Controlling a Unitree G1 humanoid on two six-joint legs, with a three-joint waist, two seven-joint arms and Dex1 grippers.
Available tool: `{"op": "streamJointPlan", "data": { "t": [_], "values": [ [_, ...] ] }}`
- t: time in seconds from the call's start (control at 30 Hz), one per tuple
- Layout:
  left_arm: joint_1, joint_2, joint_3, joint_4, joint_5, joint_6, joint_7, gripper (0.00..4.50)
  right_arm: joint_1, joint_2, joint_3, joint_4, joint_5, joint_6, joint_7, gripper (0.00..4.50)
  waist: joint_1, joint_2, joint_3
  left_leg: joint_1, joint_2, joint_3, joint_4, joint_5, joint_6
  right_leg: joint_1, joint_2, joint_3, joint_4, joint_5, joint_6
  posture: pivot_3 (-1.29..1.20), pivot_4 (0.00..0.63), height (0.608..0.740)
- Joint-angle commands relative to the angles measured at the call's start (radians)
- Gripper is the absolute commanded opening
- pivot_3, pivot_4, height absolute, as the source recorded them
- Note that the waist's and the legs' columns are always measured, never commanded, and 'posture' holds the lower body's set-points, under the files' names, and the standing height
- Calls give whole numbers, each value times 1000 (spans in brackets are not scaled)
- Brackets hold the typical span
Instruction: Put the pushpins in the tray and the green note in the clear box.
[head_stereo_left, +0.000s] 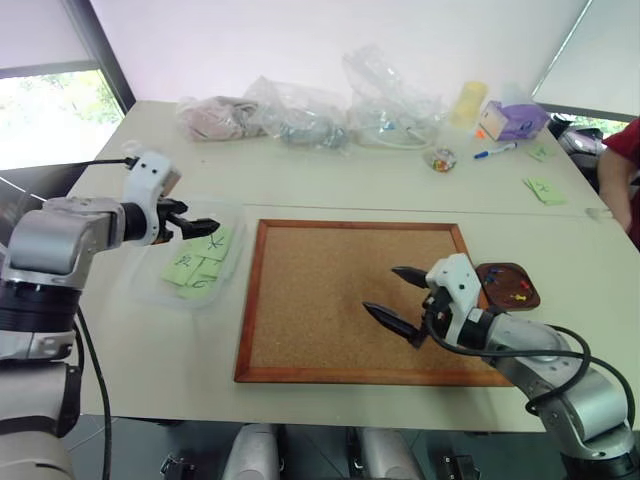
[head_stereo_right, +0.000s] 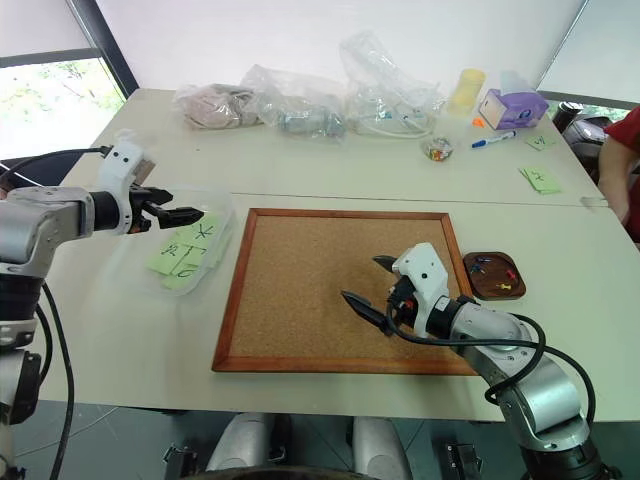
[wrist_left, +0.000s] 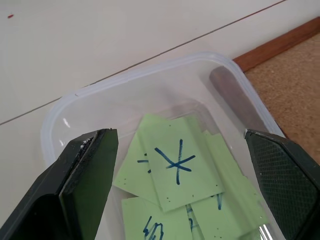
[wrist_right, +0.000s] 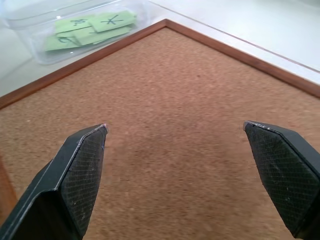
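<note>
You won't find any printed words, brands or numbers to read here. The only signs are hand-drawn scribbles: the green note (wrist_left: 177, 167) lying on top in the clear box (wrist_left: 125, 90) bears a dark star-like mark, and the notes under it carry other scribbles you can't make out. The far green notes (head_stereo_left: 545, 188) on the table (head_stereo_left: 330, 180) also show marks, too small to read.
</note>
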Motion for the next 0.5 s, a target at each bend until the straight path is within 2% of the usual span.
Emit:
{"op": "streamJointPlan", "data": {
  "t": [0.03,0.1,0.17,0.23,0.37,0.5],
  "values": [
    [-51,21,24,-1,8,-59,-61,4458,2,3,-55,-53,33,8,-13,4500,1,0,0,0,0,0,0,0,0,0,0,0,0,0,0,0,150,737],
    [-54,3,49,-30,-27,-87,-104,4458,21,21,-99,-72,77,23,-31,4500,4,0,0,0,0,0,0,0,0,0,0,0,0,0,0,0,150,737],
    [19,-72,124,-184,-169,-77,-150,4458,72,37,-201,-102,141,41,-58,4500,8,0,0,-1,0,0,0,0,1,0,0,0,-1,0,0,0,150,737],
    [61,-155,190,-277,-286,4,-124,4458,98,37,-271,-126,181,53,-77,4500,15,0,0,-1,1,0,1,-1,2,1,-2,0,-1,1,3,0,150,737],
    [97,-285,166,-374,-349,54,-49,4458,109,64,-409,-148,337,84,-148,4500,15,0,0,-1,1,1,3,-1,2,1,-2,1,-1,2,3,0,150,737],
    [157,-343,131,-441,-381,70,-25,4458,221,58,-469,-215,404,96,-180,4500,10,1,-1,1,1,0,1,-1,2,2,0,1,0,2,3,0,150,737]
  ]
}}
